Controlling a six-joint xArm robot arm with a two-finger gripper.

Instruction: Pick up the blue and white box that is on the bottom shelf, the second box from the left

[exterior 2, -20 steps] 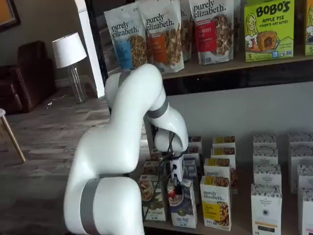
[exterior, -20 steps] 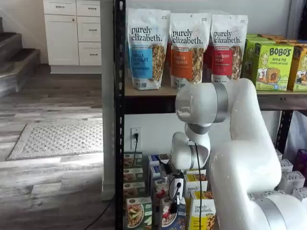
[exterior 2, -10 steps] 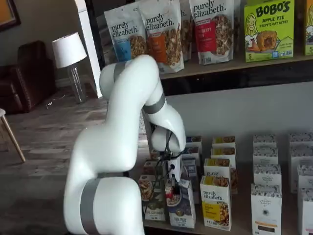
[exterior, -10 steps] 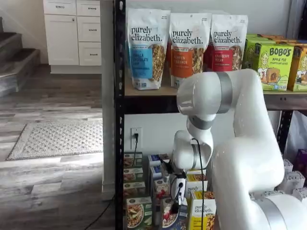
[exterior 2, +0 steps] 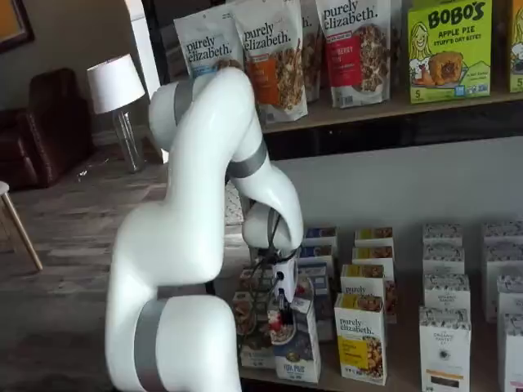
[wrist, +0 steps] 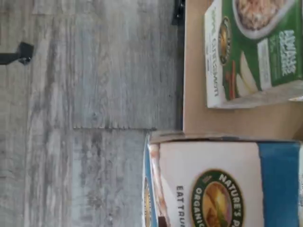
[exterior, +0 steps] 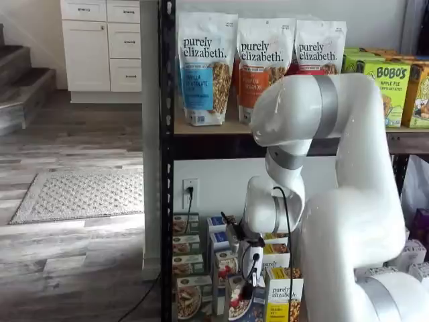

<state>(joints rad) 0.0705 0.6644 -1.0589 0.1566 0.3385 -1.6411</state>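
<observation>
Wrist view: the box [wrist: 222, 184] fills the near part of the picture, turned on its side, with its white face, round logo and blue band toward the camera. Beside it the green carton [wrist: 251, 47] stands on the tan board of the bottom shelf [wrist: 227, 120], a strip of bare board between them. The box's outer edge shows against the grey plank floor [wrist: 94, 94]. Only a dark fingertip shows here, at the bottom edge.

In a shelf view, the white arm [exterior: 348, 201] bends down from 1 o'clock to the lowest tier. The gripper [exterior: 247, 285] sits at 6 o'clock in the frame, with its black fingers closed on the top of the box [exterior: 236, 305] and a cable hanging beside them. The green carton [exterior: 190, 298] is at the box's 9 o'clock and the yellow carton [exterior: 283, 298] at its 3 o'clock. More cartons stand in rows behind. Granola bags [exterior: 204, 67] line the tier above, at 12 o'clock.

In a shelf view, the gripper [exterior 2: 282, 314] hangs below the wrist, its jaws shut on the top of the box [exterior 2: 298, 351] with no gap showing. The box is upright at the front of the bottom shelf [exterior 2: 368, 385]. It is near the yellow carton [exterior 2: 360, 339] at its 3 o'clock, and the green carton [exterior 2: 249, 322] is at its 9 o'clock, partly behind the arm. Whether the box's base touches the board cannot be told.
</observation>
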